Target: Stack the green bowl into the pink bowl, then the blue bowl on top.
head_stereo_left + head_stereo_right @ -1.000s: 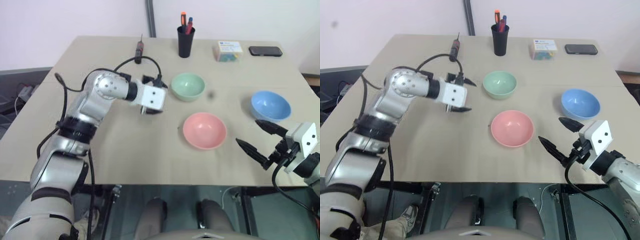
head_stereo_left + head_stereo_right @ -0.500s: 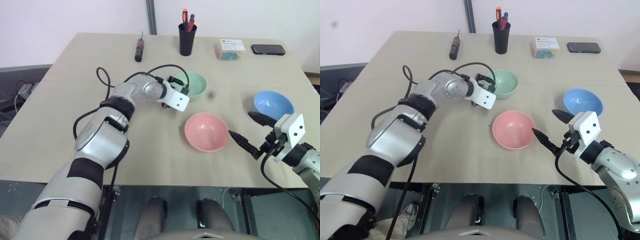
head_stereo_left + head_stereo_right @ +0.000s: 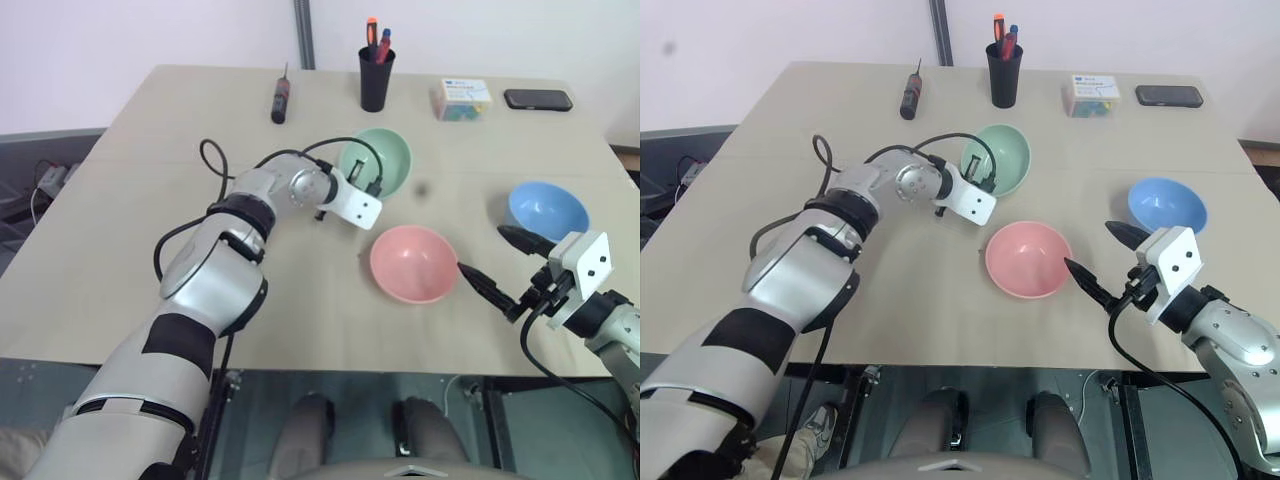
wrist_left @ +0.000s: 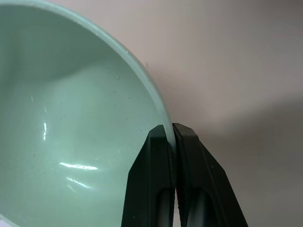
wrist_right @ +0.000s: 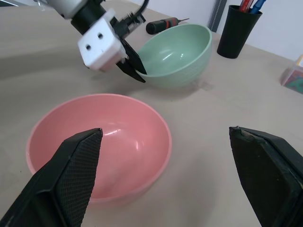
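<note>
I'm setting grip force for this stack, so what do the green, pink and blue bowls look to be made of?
The green bowl, pinched at its rim by the left gripper, looks like smooth glossy plastic or melamine: thin wall, sharp light streaks inside. The pink bowl shows the same plain sheen, probably the same material. The blue bowl looks alike, but glazed ceramic can't be ruled out for any of them.

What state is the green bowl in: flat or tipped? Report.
Tipped: the green bowl leans with its near rim lowered, pinched by the left gripper.
</note>
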`<state>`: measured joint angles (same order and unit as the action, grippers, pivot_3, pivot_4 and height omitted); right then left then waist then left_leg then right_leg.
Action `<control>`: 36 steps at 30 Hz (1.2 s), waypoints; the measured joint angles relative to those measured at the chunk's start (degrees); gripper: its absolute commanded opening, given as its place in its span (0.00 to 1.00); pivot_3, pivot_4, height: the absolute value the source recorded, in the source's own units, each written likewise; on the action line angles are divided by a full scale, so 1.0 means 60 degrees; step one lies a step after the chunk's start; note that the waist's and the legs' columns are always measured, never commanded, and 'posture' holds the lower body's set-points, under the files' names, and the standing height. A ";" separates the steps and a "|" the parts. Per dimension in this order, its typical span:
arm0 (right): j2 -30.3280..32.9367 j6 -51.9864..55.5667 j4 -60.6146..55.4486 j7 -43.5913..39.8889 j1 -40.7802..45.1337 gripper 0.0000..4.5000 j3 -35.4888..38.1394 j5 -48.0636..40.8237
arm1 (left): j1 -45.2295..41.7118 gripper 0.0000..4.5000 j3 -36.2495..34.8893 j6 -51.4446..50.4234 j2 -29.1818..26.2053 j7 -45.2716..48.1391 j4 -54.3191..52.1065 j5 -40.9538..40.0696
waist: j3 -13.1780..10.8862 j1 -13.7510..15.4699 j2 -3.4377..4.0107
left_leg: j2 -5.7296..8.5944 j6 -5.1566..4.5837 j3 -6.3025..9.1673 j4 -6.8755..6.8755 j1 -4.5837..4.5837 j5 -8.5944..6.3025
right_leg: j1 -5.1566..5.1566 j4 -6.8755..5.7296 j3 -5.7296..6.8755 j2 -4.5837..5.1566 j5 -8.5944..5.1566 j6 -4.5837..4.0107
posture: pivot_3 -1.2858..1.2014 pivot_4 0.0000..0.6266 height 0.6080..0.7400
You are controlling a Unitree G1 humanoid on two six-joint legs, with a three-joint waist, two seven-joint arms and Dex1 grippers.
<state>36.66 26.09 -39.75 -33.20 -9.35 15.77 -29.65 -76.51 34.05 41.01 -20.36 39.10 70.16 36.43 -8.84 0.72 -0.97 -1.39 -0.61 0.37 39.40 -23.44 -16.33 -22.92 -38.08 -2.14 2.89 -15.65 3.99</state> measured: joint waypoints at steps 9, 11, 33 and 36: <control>0.0101 -0.0185 -0.0039 -0.0529 -0.1880 1.00 0.1696 -0.0031 | 0.1926 0.01 -0.1186 -0.0832 -0.1487 0.7008 -0.6266 -0.6213 | 0.0010 -0.0131 0.0021 | -0.0004 0.0031 0.0003 0.0012 -0.0027 0.0019 | -0.0029 -0.0020 0.0000 0.0007 0.0000 -0.0001 | 0.52 0.24 1.00; 0.0058 -0.0242 -0.0068 -0.0575 -0.2147 1.00 0.2047 -0.0058 | 0.2448 0.01 -0.1094 -0.1551 -0.1868 0.7922 -0.7684 -0.6961 | 0.0010 -0.0185 0.0021 | -0.0005 0.0004 0.0003 0.0024 -0.0015 0.0004 | -0.0027 -0.0055 -0.0004 0.0007 -0.0001 -0.0002 | 0.52 0.24 1.00; 0.1566 -0.0470 0.2159 -0.0358 0.0390 1.00 0.0337 0.2114 | 0.5568 0.80 -0.3976 -0.9174 -0.2871 0.5806 -1.2662 -1.0193 | -0.0008 -0.0260 0.0016 | -0.0015 -0.0003 0.0009 0.0019 0.0230 0.0002 | 0.0173 -0.0086 -0.0058 0.0001 -0.0007 -0.0001 | 0.52 0.24 1.00; 0.1958 -0.0715 0.3610 -0.0380 0.1551 1.00 -0.0470 0.3023 | 0.6860 0.86 -0.4751 -1.0473 -0.3223 0.4862 -1.3556 -1.0730 | -0.0016 -0.0287 0.0022 | -0.0018 -0.0002 0.0000 0.0004 0.0237 0.0002 | 0.0169 -0.0085 -0.0066 -0.0003 -0.0006 -0.0002 | 0.52 0.24 1.00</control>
<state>48.41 21.80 -18.09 -35.48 -0.05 12.95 -11.51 -35.35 5.55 -21.83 -39.69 68.28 -11.18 -27.95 -8.94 -1.01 -0.84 -1.50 -0.62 0.37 39.43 -22.02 -16.32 -21.91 -38.59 -2.53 2.87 -15.69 3.97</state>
